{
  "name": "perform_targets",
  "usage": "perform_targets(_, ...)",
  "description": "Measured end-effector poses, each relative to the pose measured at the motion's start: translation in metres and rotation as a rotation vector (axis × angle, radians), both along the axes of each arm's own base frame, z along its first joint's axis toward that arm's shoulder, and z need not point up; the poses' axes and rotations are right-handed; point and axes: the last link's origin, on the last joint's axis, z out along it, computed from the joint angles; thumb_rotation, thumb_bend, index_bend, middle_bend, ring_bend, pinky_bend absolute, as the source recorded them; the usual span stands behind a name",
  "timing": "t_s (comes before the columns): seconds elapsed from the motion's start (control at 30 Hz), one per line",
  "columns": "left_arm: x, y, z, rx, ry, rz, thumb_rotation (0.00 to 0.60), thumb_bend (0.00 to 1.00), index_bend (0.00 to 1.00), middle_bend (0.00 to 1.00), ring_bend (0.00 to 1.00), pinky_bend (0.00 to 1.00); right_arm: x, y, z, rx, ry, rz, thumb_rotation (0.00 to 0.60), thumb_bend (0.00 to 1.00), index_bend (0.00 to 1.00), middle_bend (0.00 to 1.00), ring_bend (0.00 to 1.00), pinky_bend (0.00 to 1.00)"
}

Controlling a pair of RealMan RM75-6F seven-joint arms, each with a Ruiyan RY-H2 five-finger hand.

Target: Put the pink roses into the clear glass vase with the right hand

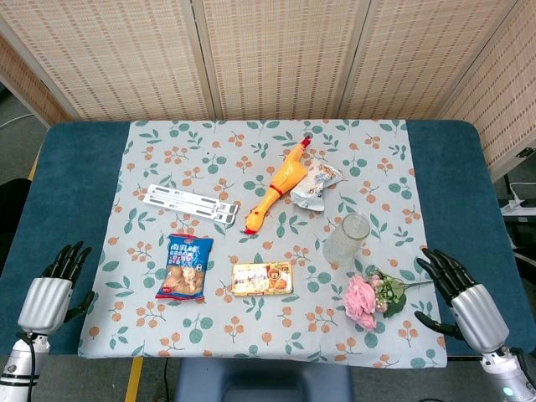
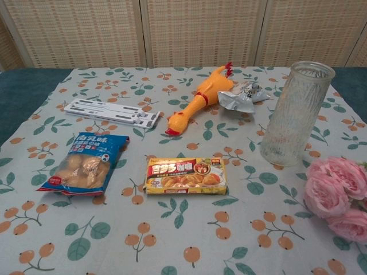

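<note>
At the near right corner of the floral-print tablecloth [image 1: 209, 352], the bunch of pink roses with green leaves and a thin stem [image 1: 368, 297] lies flat, with the blooms toward the table's middle and the stem running out to the right, toward the robot's right hand [image 1: 461, 293]. That silver-and-black right hand is held raised over the blue table surface [image 1: 75, 167] just beyond the cloth's right edge, fingers apart and stretched forward, holding nothing. The stem tip appears to reach close to its fingertips [image 1: 431, 264], though the hand is above it in the head view.

So the roses' long axis runs roughly left to right across the hand's front, and the bunch lies to the hand's left, near it. The tall clear ribbed glass vase [image 2: 295, 114] stands upright on the cloth just beyond the blooms, farther from the robot and slightly toward the centre; in the chest view the blooms sit just beside its base, apart from it.

The left hand [image 1: 54, 289] is held raised at the far opposite edge of the table, also spread and empty, well apart from the flowers. The right hand is plainly the nearer 1 of the 2, as the task asks.

My reading is that the coming move is a short reach leftward to take the stem, then a lift that turns the bunch upright over the vase mouth.
</note>
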Motion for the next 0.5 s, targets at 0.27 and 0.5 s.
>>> perform_targets(0.27, 0.0015, 0.0001, 0.0002, 0.010, 0.007, -0.007, 0.600, 0.34, 0.01, 0.00, 0.00, 0.34, -0.0016, 0.0001, -0.0026, -0.005, 0.033, -0.018, 0.600, 0.07, 0.00, 0.00, 0.00, 0.14)
perform_targets(0.5, -0.0009, -0.0006, 0.0015, 0.015, 0.013, 0.002, 0.600, 0.34, 0.01, 0.00, 0.01, 0.34, -0.0028, 0.0006, -0.0035, -0.024, 0.116, -0.010, 0.600, 0.04, 0.00, 0.61, 0.64, 0.72)
